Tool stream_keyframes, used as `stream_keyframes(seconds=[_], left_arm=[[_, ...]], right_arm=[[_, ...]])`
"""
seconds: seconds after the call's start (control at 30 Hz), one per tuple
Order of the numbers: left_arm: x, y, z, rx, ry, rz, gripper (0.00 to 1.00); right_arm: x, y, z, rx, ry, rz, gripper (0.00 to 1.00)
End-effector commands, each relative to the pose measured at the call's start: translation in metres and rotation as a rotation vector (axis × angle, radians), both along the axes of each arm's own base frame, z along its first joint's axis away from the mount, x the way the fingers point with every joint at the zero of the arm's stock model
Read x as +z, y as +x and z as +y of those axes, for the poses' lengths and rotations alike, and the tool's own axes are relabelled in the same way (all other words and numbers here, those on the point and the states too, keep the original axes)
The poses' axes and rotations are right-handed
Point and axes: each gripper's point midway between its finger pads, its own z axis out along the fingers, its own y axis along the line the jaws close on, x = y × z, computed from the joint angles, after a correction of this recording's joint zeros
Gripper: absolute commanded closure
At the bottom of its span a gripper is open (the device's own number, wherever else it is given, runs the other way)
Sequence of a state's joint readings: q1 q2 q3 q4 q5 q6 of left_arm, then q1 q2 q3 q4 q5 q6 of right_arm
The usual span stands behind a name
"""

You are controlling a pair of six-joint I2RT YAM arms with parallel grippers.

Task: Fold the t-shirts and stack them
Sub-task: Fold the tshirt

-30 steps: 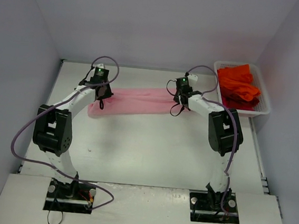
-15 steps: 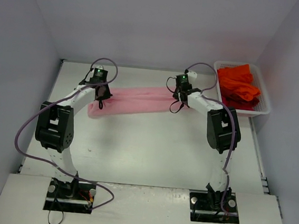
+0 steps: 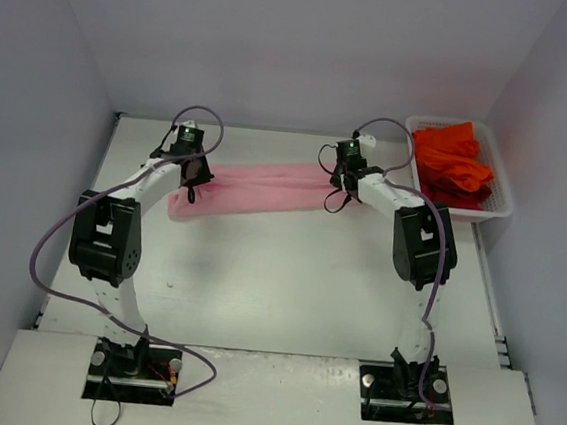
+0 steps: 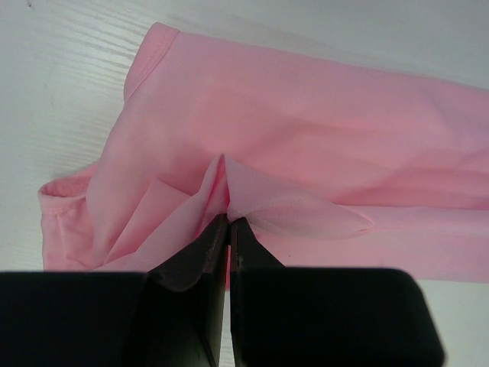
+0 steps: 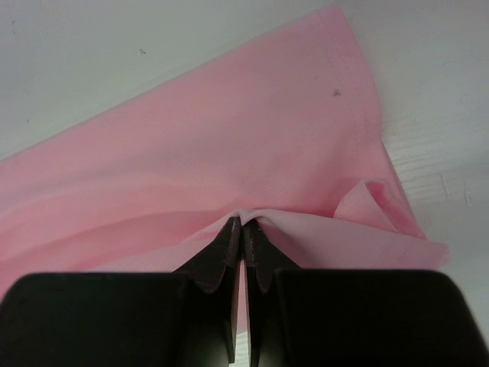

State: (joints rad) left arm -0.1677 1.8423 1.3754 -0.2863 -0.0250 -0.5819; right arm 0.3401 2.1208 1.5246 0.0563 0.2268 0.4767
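Observation:
A light pink t-shirt (image 3: 255, 192) lies as a long folded band across the far middle of the table. At its left end my left gripper (image 3: 191, 171) is shut on a pinched fold of the pink cloth (image 4: 252, 138), which rises in a ridge at the fingertips (image 4: 228, 222). At the right end my right gripper (image 3: 343, 182) is shut on a fold near the hem (image 5: 252, 145), and a corner curls up beside it. Orange-red t-shirts (image 3: 452, 160) lie piled at the far right.
A white mesh basket (image 3: 505, 202) at the far right holds the orange-red pile. Grey walls close in the table on the left, back and right. Both arms reach forward from their bases (image 3: 133, 364) at the near edge.
Both grippers have shifted slightly toward the back wall with the pink cloth still pinched. The band of cloth has moved a little with them.

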Motion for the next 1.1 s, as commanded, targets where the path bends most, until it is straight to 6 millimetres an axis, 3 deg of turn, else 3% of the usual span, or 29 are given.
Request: stream_keyframes(seconds=[0.0,0.87,0.93,0.97,1.0,1.03,1.07], left_arm=[[0.034,0.023,0.014,0.031,0.019,-0.106,1.0],[0.022,0.033,0.018,0.052,-0.007,-0.108,1.0],[0.022,0.033,0.019,0.054,-0.005,-0.11,1.0],[0.02,0.032,0.019,0.056,-0.003,-0.108,0.95],[0.022,0.033,0.02,0.06,-0.001,-0.118,0.88],[0.019,0.032,0.021,0.063,0.003,-0.111,0.69],[0.019,0.031,0.024,0.075,0.012,-0.111,0.6]], right_arm=[[0.033,0.02,-0.013,-0.039,-0.01,-0.087,1.0],[0.016,0.033,-0.008,-0.032,0.003,-0.07,1.0],[0.015,0.034,-0.008,-0.032,0.003,-0.07,0.94],[0.014,0.033,-0.009,-0.033,0.0,-0.067,0.84],[0.014,0.034,-0.009,-0.034,0.002,-0.067,0.8],[0.013,0.034,-0.008,-0.029,-0.002,-0.066,0.74],[0.013,0.035,-0.009,-0.029,-0.001,-0.07,0.54]])
